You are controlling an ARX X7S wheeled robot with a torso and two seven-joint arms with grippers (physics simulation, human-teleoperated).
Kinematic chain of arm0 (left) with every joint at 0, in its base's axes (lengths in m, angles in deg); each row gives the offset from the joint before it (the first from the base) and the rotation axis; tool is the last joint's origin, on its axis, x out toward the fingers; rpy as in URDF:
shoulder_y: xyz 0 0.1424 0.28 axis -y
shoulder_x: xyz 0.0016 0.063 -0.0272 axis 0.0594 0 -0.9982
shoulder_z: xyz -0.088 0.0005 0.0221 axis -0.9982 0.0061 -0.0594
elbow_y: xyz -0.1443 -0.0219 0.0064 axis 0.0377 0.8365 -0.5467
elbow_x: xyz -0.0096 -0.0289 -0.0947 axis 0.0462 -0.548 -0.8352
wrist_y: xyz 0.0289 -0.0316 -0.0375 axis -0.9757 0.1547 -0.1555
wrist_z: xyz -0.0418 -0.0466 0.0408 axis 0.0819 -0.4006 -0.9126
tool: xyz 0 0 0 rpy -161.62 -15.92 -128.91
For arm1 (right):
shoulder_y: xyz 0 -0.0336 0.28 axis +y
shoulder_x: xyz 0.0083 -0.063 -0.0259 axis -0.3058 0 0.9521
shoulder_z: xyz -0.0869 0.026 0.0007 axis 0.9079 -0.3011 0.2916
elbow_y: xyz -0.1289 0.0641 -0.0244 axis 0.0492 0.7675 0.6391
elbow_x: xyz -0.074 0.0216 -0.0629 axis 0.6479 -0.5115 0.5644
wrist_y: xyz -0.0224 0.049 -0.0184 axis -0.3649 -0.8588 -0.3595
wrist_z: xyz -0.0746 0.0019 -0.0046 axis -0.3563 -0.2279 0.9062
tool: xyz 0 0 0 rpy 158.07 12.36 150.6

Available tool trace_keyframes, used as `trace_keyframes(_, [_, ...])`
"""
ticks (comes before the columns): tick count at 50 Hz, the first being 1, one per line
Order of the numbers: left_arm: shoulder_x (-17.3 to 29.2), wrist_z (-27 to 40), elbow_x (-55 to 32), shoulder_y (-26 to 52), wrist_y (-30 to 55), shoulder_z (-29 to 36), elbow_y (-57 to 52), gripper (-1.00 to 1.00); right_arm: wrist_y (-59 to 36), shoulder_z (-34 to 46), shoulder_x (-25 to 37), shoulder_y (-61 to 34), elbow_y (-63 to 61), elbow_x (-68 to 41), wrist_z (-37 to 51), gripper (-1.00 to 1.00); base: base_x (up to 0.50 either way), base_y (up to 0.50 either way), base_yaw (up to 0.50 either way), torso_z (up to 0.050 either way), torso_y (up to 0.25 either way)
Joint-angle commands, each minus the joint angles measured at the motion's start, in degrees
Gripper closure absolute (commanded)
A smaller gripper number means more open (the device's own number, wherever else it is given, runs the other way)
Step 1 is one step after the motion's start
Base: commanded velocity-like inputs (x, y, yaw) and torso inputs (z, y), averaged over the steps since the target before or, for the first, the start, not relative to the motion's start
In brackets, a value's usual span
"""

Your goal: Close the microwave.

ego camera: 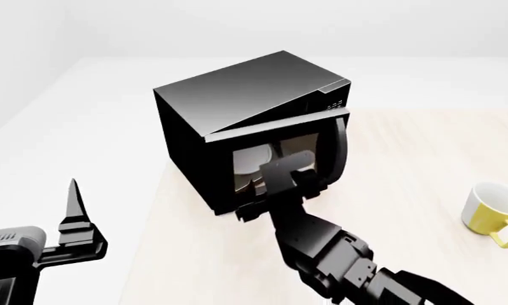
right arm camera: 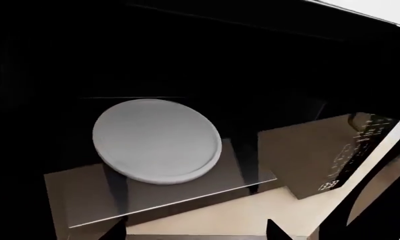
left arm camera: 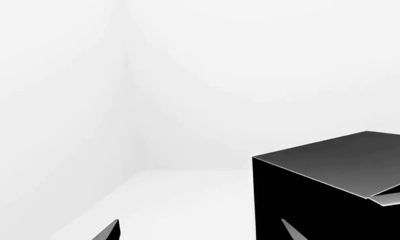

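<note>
The black microwave [ego camera: 236, 101] stands on the table's left part, with its glass door [ego camera: 275, 155] hinged at the left and slightly ajar. The curved handle [ego camera: 339, 149] is at the door's right edge. My right gripper [ego camera: 275, 190] is open, close against the lower front of the door. In the right wrist view, the open right gripper [right arm camera: 196, 232] looks through the glass at the white turntable [right arm camera: 156, 140], with the keypad [right arm camera: 350, 160] beside it. My left gripper [ego camera: 29, 197] hangs open well to the left of the microwave [left arm camera: 333, 190], holding nothing.
A white mug with a yellow handle [ego camera: 489, 213] stands on the beige table [ego camera: 423, 165] at the right. White walls and floor lie behind and left of the microwave. The table's left edge [ego camera: 156, 203] runs just beside my left gripper.
</note>
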Motion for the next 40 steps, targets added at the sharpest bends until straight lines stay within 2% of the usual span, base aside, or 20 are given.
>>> trace_keyframes(1, [0.2,0.3,-0.1,-0.1,-0.1,0.1,-0.1,-1.00,-0.4,-0.9,0.0,-1.5,1.8,1.4,0.2,-1.00,0.00,0.00,0.00,0.000,0.000])
trace_keyframes(40, [0.7,0.7,-0.7,-0.3,-0.9,-0.1,0.3,-1.00,0.8,1.2,-5.7,-6.6,13.4,5.5,-4.3,-1.00,0.00,0.00,0.00,0.000,0.001])
